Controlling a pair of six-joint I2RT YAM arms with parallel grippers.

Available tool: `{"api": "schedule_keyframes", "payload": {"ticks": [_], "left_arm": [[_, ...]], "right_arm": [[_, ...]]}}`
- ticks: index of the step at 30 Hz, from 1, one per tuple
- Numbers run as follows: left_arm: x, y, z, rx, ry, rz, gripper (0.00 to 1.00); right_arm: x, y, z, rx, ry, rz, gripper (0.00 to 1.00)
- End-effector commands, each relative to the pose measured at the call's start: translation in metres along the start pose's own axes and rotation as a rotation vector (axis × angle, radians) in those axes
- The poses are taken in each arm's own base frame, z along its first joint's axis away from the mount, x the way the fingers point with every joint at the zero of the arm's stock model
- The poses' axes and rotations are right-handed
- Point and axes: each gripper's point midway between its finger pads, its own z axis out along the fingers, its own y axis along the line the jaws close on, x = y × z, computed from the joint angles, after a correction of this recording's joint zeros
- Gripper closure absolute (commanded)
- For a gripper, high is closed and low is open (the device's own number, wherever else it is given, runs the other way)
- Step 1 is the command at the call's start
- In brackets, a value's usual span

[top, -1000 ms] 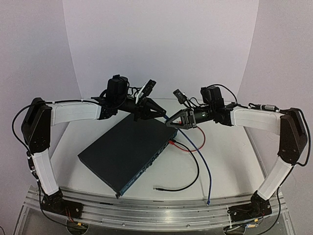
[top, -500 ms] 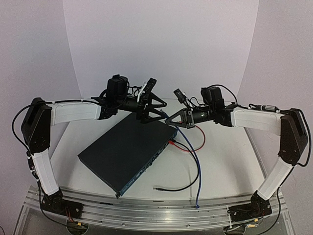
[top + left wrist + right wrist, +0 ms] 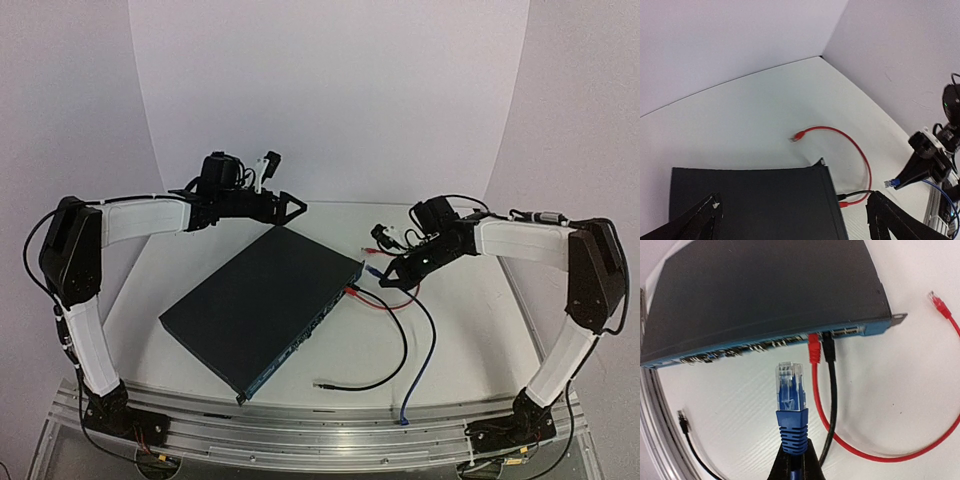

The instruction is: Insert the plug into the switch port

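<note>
1. The switch is laid flat and diagonally on the table, with its port face turned toward the right arm.
2. The blue plug is pinched at its boot by the right gripper, whose fingers are drawn narrow around it.
3. The plug is held in the air just in front of the port face and is not touching it. In the right wrist view its tip is pointed at the port row, a little to the left of the two occupied ports.
4. A red cable and a black cable are seated side by side in ports near the far end of the face.
5. The red cable's free end is left lying on the table beyond the switch's far corner.
6. The black cable's free end lies nearer the table's front.
7. The blue cable is trailed from the right gripper toward the near edge of the table.
8. The left gripper is held in the air near the switch's far corner. Its fingers are spread wide and nothing is held.
</note>
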Motion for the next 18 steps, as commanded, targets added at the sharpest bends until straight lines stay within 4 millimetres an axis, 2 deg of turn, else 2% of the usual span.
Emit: {"api": "schedule_keyframes", "payload": {"ticks": [1,4,10,13,18], "left_arm": [[0.002,0.052,0.0,-0.212,0.036,-0.087,0.0],[0.014,0.085,0.005,-0.263,0.069,-0.159,0.0],[0.031,0.124,0.017,-0.273,0.113,-0.192,0.0],[0.039,0.139,0.022,-0.267,0.135,-0.213,0.0],[0.051,0.156,0.027,-0.256,0.155,-0.23,0.0]], "right_arm": [[0.023,-0.03,0.018,0.105,0.141,-0.048,1.0],[0.019,-0.042,0.032,0.129,0.16,-0.05,1.0],[0.02,-0.062,0.055,0.159,0.185,-0.124,1.0],[0.016,-0.069,0.061,0.176,0.188,-0.133,1.0],[0.014,-0.07,0.072,0.149,0.188,-0.135,1.0]]}}
